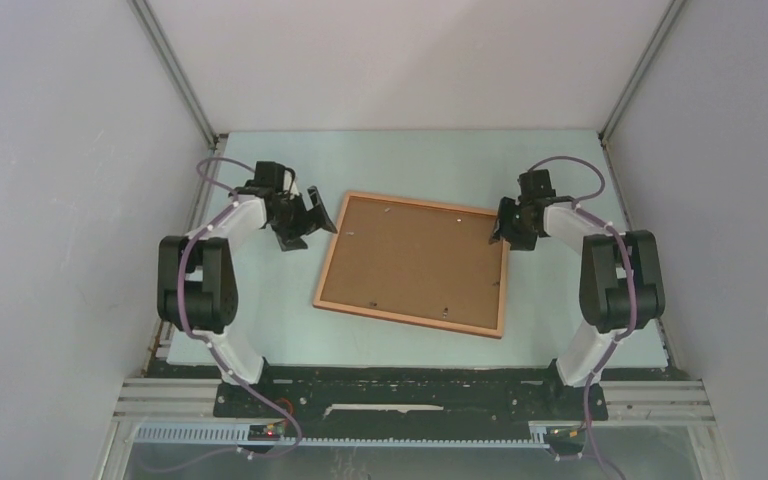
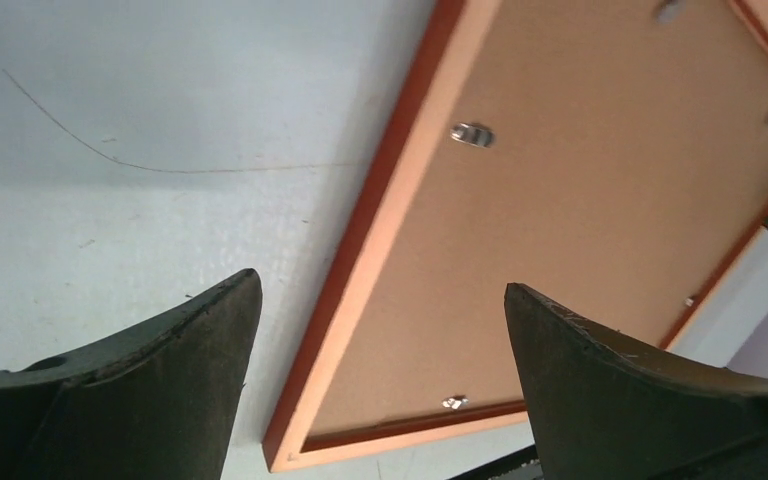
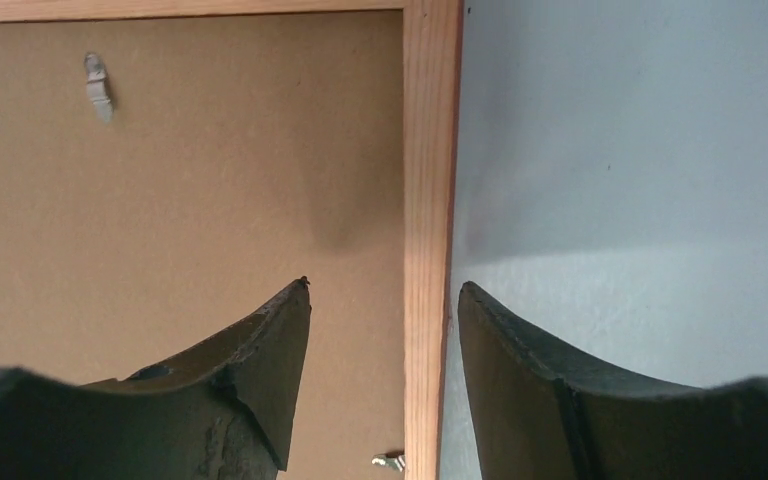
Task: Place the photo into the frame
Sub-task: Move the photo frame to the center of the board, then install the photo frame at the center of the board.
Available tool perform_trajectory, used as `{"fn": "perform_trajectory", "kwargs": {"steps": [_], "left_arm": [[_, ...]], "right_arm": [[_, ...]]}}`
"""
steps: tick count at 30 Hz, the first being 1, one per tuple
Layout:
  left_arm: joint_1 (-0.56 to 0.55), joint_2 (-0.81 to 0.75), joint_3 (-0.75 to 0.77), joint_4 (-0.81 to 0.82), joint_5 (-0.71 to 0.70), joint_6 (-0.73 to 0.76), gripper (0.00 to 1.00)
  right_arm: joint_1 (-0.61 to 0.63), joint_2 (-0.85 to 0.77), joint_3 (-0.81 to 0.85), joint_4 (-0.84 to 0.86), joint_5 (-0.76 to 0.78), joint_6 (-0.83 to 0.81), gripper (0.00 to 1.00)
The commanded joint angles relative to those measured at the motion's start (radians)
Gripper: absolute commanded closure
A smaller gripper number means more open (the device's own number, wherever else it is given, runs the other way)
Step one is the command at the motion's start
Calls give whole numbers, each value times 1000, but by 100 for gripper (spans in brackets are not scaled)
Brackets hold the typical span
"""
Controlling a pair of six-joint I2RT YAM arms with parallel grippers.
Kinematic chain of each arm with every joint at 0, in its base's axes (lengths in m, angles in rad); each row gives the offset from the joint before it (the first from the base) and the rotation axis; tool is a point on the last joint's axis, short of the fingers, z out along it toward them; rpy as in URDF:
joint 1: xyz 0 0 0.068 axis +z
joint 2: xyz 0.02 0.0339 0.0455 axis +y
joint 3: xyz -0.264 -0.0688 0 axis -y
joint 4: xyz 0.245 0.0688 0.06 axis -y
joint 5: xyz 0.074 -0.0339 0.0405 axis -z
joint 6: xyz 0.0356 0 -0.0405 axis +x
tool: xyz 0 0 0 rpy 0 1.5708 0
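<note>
On the left side, the left gripper hangs just beside the far left corner of the frame and it is released: its two dark fingers stand wide apart and there is nothing between them. In the left wrist view, the pale table lies under one finger and the frame's left rim runs in the gap between the two.

In the middle, the frame lies flat on the table, a little turned, with its back side up. A plain brown backing board fills it inside the thin orange-brown rim. Some small metal clips sit on the board close to the rim.

On the right side, the right gripper is at the far right part of the frame. It is also released. One finger is over the backing board and the other over the table just outside, so the right rim passes between them, and they do not clamp it
</note>
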Motion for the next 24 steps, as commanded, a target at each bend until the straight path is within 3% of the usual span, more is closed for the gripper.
{"fn": "perform_trajectory", "kwargs": {"steps": [1,5,8,13,19,24], "left_arm": [[-3,57,120,-52,-68,41,2],[-26,114,126,-43,-79,52,5],[-69,145,124,-35,-101,73,12],[-92,184,181,-96,-167,89,23],[-118,223,222,-116,-249,77,24],[-128,243,267,-118,-309,69,31]], "right_arm": [[-6,55,39,21,-43,-23,37],[-7,94,39,25,-76,-76,44],[-7,113,46,14,-108,-104,55],[7,102,43,25,-132,-106,63],[19,102,43,40,-158,-103,65],[16,102,43,44,-169,-102,69]]}}
